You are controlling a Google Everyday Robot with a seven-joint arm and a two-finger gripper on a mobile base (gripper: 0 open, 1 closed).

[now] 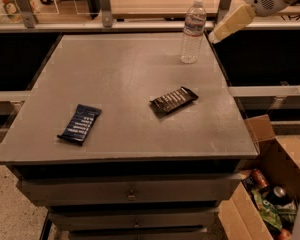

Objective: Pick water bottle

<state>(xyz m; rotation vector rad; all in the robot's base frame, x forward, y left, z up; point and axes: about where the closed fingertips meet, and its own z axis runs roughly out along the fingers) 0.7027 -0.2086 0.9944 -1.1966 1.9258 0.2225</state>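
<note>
We see the small clear ribbed plastic water bottle [193, 32] with its white cap standing upright at the far right of the grey square table [125, 69]. The cream-coloured gripper [215, 36] hangs just right of it; whether it is open or closed we cannot tell. A black snack wrapper [173, 100] lies nearer.

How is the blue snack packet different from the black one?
The blue packet lies near the front left edge of the table; the black packet lies nearer the middle. The blue packet's long side runs mostly front to back; the black packet's runs mostly crosswise. Both lie flat. The gripper hangs by the far right corner, beside the water bottle, away from both.
</note>
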